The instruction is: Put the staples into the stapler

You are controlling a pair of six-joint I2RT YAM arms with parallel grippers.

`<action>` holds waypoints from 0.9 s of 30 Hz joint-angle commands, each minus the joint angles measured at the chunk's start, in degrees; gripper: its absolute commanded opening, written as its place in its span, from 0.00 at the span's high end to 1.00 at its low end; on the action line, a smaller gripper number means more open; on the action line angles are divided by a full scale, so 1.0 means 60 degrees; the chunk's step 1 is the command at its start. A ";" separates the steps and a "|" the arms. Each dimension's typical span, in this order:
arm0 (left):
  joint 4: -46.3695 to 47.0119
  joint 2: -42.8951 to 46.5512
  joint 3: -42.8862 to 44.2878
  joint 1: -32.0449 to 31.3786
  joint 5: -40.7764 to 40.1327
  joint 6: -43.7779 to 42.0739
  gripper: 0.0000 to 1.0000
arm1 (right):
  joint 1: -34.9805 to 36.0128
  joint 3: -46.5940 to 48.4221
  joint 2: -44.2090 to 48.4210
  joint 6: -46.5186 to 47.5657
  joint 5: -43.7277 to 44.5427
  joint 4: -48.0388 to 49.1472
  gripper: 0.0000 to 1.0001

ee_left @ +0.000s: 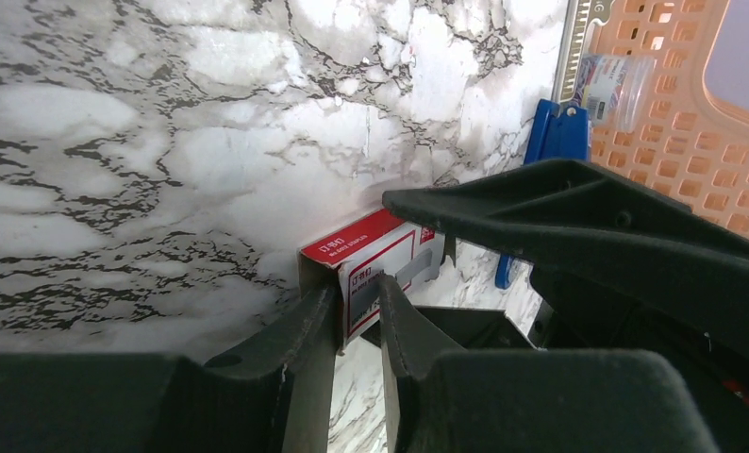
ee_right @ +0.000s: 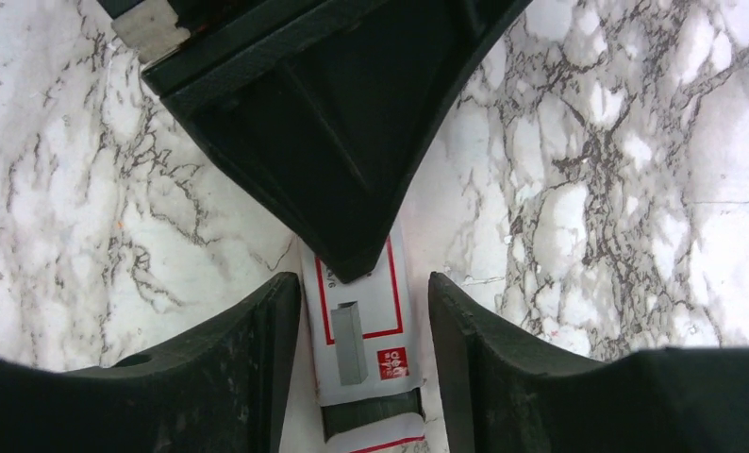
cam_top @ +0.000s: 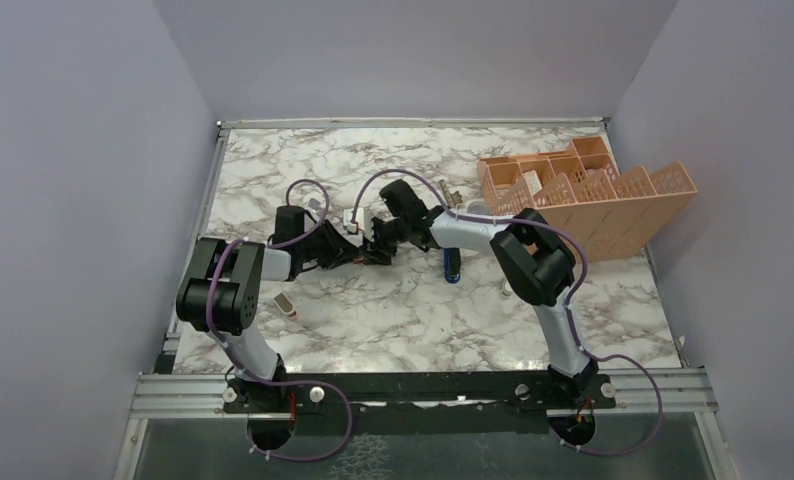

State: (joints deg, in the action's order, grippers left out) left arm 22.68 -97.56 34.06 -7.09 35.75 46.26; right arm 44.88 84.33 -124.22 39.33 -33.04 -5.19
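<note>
Seen from above, a small tan-and-white block lies alone on the tabletop, at about eight o'clock from where the two arms meet. The left pincer is clamped on one end of the red-and-white box, a finger on each broad face, holding it edge-up. The staples themselves do not show; they are presumably in the dark tray that peeks from the box's end at six o'clock in the right wrist view. The right pincer straddles that same end, one finger against a side of the box and the other just beside it. Whether it has bitten I cannot tell. The box looks light and thin-walled, so a hard squeeze would likely crush the sleeve and jam the tray; the stiff long edges seem the safer hold. The strips inside are probably brittle and slick and apt to snap or spill if the tray tips, so the tray wants a level, straight pull. The blue stapler lies on the tabletop at about four o'clock from the box, partly under the right arm and apart from both pincers. Beyond it, at two o'clock, stands an orange basket.
</note>
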 commanded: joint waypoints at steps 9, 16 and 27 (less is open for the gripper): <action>0.0254 -0.0107 0.0048 -0.0014 0.0047 -0.0167 0.78 | -0.0878 -0.1104 0.1266 0.0183 0.0123 -0.0055 0.24; 0.0264 -0.0144 0.0124 -0.0019 0.0127 -0.0179 0.78 | -0.0965 -0.0798 0.0963 0.0833 -0.0078 -0.1126 0.28; 0.0253 -0.0297 0.0429 -0.0021 0.0213 -0.0184 0.86 | -0.0962 -0.0184 0.0380 0.1208 -0.0603 -0.1540 0.30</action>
State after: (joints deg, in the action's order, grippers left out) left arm 23.03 -97.80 34.24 -7.16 35.94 46.02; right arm 38.72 81.08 -119.72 44.60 -34.24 -12.73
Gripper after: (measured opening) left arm 0.149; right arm 0.704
